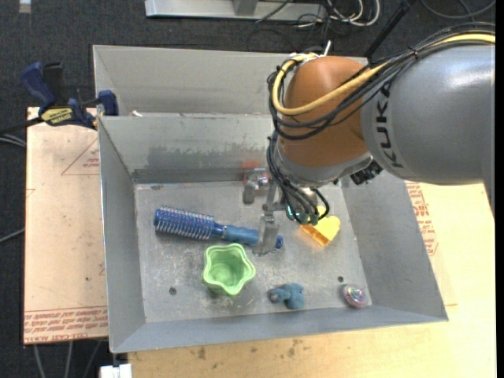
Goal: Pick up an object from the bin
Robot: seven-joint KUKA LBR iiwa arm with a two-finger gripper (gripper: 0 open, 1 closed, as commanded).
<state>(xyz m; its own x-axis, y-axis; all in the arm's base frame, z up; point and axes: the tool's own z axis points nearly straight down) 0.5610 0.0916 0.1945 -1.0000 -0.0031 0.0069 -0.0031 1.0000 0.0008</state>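
Observation:
My gripper hangs below the arm's orange cover, near the middle of the bin, and stands open. One fingertip is down at the end of the handle of a blue hairbrush, which lies flat with its bristle head to the left. The other fingertip is further back, apart from the brush. Nothing sits between the fingers. A green flower-shaped cup stands upright just in front of the brush handle. A yellow piece lies to the gripper's right, partly under the arm.
A small blue-grey lump and a small round pink-and-silver thing lie near the bin's front wall. The arm and its cables cover the bin's back right part. Bare floor shows at the left and back of the bin.

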